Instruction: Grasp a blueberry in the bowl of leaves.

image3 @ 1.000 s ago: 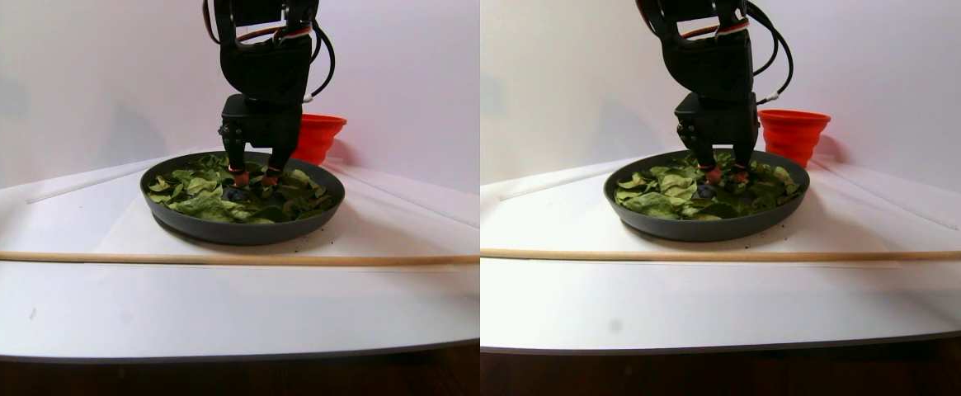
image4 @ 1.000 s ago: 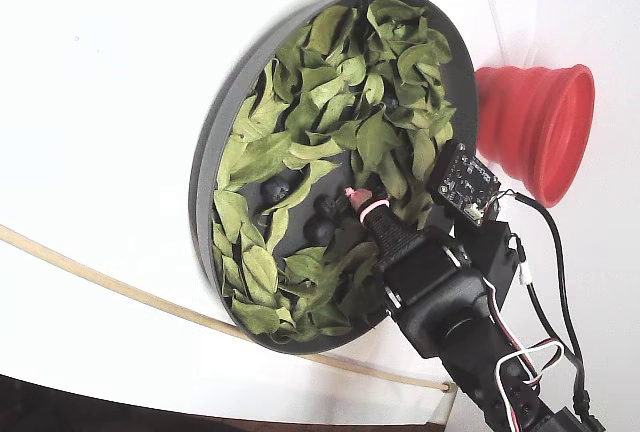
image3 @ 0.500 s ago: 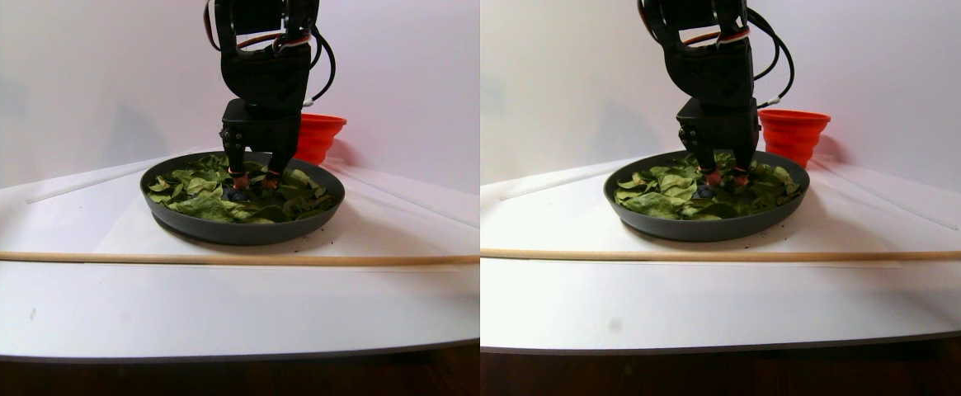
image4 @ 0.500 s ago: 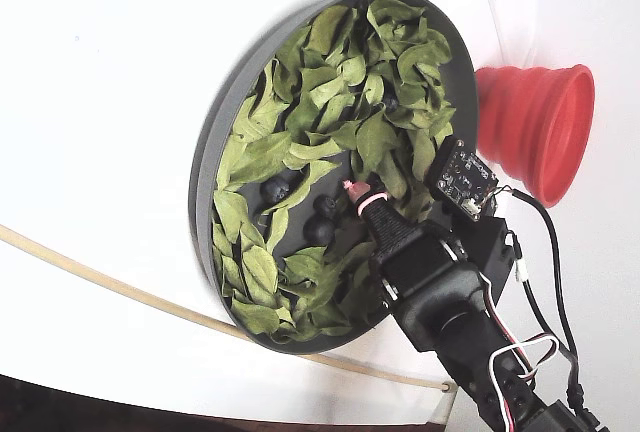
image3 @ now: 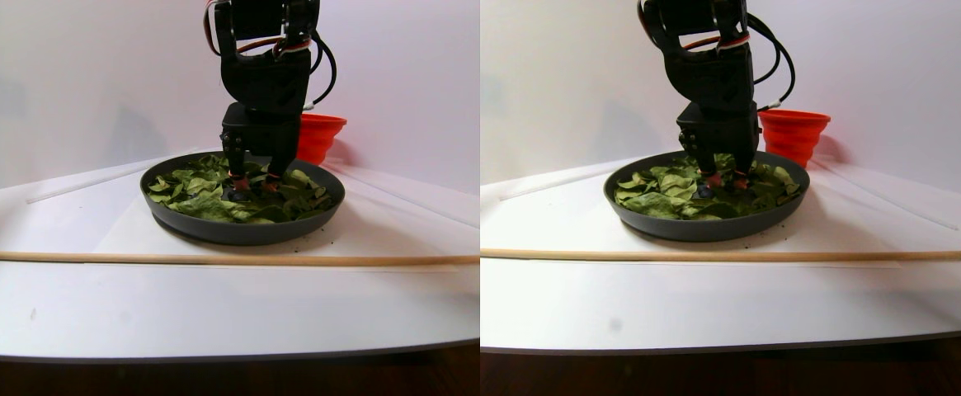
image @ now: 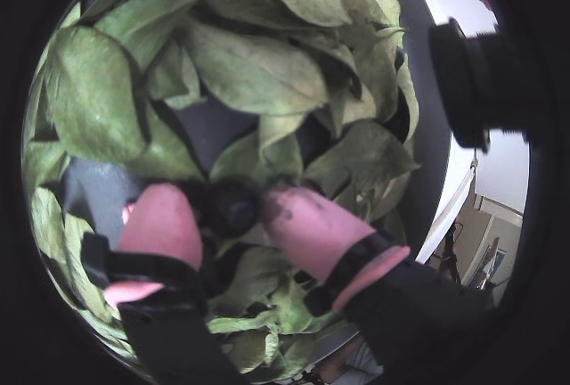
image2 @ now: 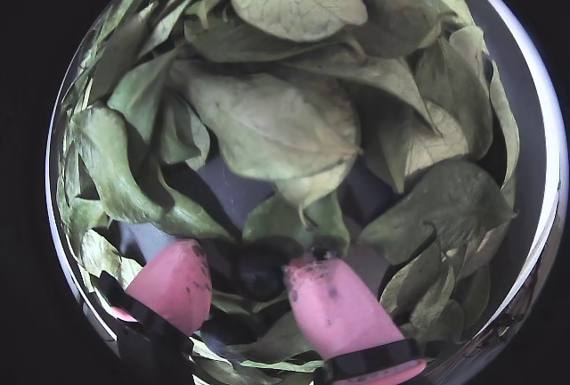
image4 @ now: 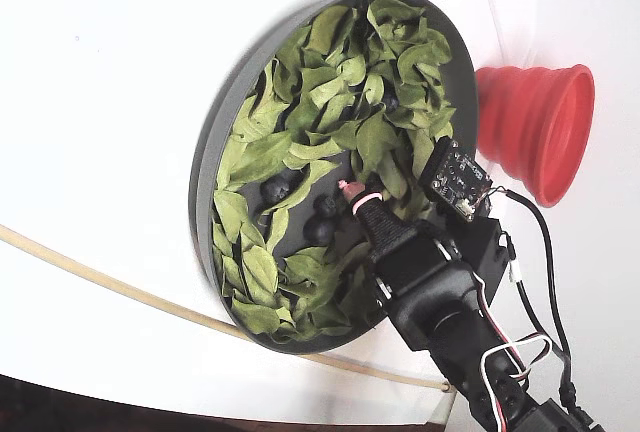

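On the white desk (image3: 216,289) stands the bowl (image4: 212,142), a wide dark grey dish. Behind it in the stereo pair view is a red cup (image4: 535,127), and a thin wooden stick (image3: 200,258) lies across the desk in front.

Inside the bowl the leaves (image2: 276,122) are heaped loosely. They look light and soft, so I expect they slide or lift easily if something brushes them.

My arm reaches down into the bowl, and the fingers (image: 233,216) are open only a little. Their pink pads stand on either side of one blueberry (image: 230,207), which sits on a bare patch of the bowl floor among the leaves. In both wrist views the pads seem to touch it or nearly touch it, but I cannot tell if it is already squeezed.

In the fixed view I see more dark berries (image4: 275,190) lying nearby.

I judge the blueberry as small, round, smooth and easily crushed. It can roll or slip out sideways. I should take it across its widest part, with gentle pressure, and keep leaves out from between the pads.
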`<action>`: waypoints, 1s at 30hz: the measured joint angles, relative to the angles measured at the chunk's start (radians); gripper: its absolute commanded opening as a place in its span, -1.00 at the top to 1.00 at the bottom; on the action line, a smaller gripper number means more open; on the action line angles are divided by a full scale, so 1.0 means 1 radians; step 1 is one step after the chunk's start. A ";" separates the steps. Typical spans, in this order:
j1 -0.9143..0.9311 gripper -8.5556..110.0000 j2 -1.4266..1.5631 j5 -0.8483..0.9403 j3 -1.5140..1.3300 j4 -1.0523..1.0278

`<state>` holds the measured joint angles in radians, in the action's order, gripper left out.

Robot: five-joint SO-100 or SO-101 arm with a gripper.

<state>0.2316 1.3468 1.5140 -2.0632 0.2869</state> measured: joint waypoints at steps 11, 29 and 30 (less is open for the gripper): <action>0.000 0.63 -0.014 -0.012 0.000 0.017; 0.000 0.69 -0.048 -0.014 -0.021 0.084; 0.000 0.69 -0.048 -0.014 -0.021 0.084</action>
<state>0.2316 1.2993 1.5002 -2.0847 0.3712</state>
